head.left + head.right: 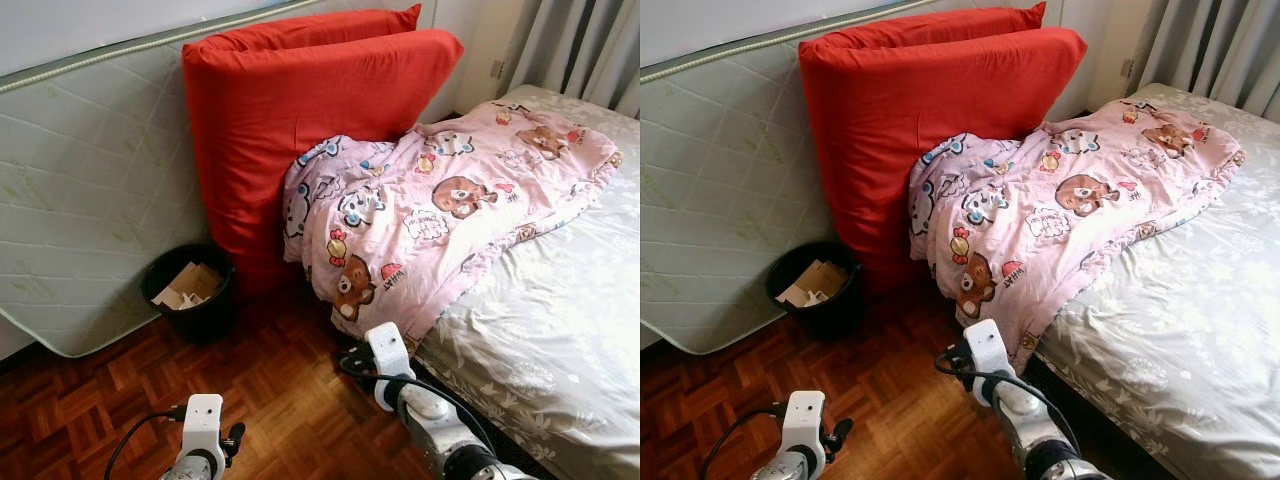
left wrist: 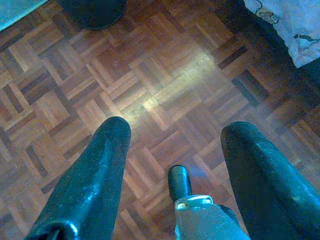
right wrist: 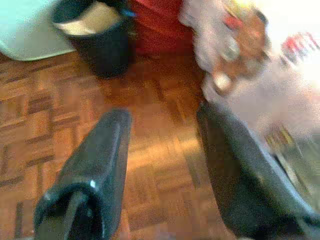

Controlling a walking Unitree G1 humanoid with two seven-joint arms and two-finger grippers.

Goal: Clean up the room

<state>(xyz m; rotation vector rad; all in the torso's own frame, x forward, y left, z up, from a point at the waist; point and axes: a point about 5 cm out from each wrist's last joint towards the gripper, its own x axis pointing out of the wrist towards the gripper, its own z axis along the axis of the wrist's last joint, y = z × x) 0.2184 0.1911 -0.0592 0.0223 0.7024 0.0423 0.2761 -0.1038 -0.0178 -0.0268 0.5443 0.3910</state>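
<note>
Far left: pale quilted mattress [image 1: 90,170] stands on edge against the wall. At its foot, on the parquet floor [image 1: 270,390], a black bin [image 1: 190,290] holds cardboard scraps. Left gripper [image 2: 172,145] hangs low over bare parquet, fingers [image 2: 95,170] spread wide, nothing betw. them. Centre: red cushion [image 1: 290,120] upright, leaning beside the mattress. Right gripper [image 3: 162,150] near the bed's edge, fingers [image 3: 100,165] likewise apart and empty; wrist view blurred. Pink cartoon-print blanket [image 1: 440,200] lies bunched against the cushion, its lower edge draped off the bed toward the floor. Right: bed w/ silvery floral sheet [image 1: 560,310]; grey curtains [image 1: 590,50] behind.
</note>
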